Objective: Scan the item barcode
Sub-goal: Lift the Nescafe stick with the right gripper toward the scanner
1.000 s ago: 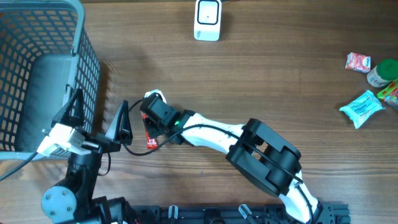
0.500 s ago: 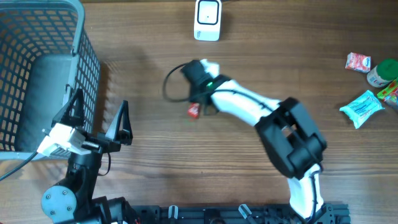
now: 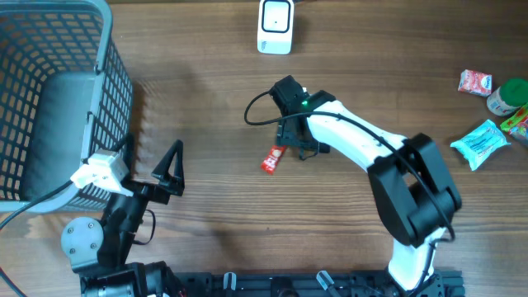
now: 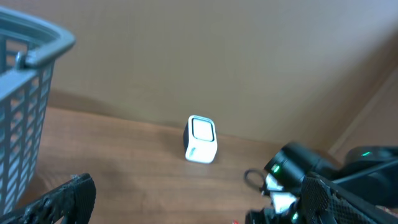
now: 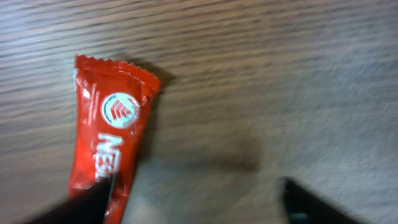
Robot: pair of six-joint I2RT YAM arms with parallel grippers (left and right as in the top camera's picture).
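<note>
1. The red packet [image 3: 273,158] lies flat on the wooden table [image 3: 412,49], about mid-table. It is nearer than the white scanner [image 3: 275,26], which stands at the far edge, and well apart from it.
2. The right gripper [image 3: 290,142] hangs just to the right of the packet and slightly farther back. Its fingers [image 5: 81,208] are spread wide and pinch nothing (in the wrist view the packet lies loose on the wood with its near end by one finger; whether they touch I cannot tell).
3. The packet's upper face shows white lettering and a round logo, and one end has a zigzag edge.
4. The left gripper [image 3: 151,148] sits at the near left, beside the grey basket [image 3: 103,49]. Its fingers are spread wide with nothing between them, and its camera looks toward the scanner.
5. A few snacks [image 3: 480,143] lie at the right edge of the table, well apart from the packet.
</note>
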